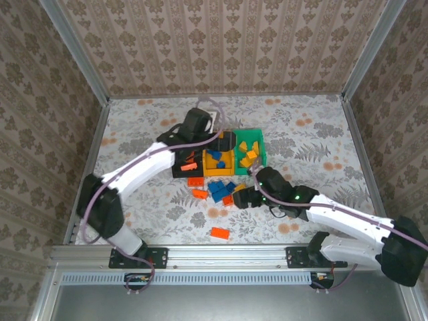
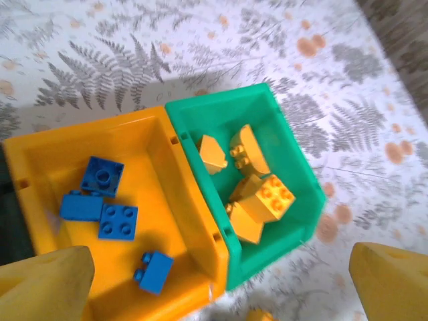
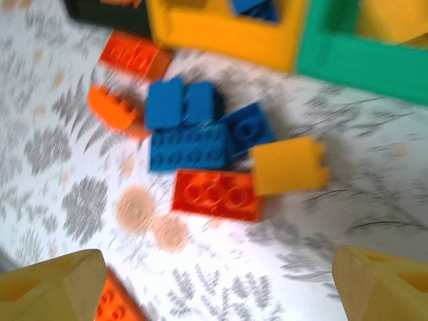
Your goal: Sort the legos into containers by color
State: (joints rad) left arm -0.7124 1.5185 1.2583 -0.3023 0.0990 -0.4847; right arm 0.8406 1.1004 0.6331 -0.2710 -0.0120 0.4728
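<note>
Three joined bins sit mid-table: black [image 1: 185, 162], orange-yellow [image 1: 219, 171] and green [image 1: 261, 148]. The orange-yellow bin [image 2: 160, 174] holds several blue bricks [image 2: 118, 221]; the green bin [image 2: 294, 160] holds several yellow bricks [image 2: 267, 197]. My left gripper [image 2: 221, 284] hovers open and empty over these two bins. In front of the bins lies a loose pile: blue bricks [image 3: 190, 144], a red brick [image 3: 215, 195], a yellow brick [image 3: 289, 165] and orange-red bricks [image 3: 117, 107]. My right gripper [image 3: 217, 287] is open above the table just short of the pile, holding nothing.
A lone red-orange brick [image 1: 219, 233] lies nearer the front edge. Patterned walls enclose the table on three sides, with a metal rail [image 1: 214, 254] along the near edge. Both arms cross the middle of the table toward the bins.
</note>
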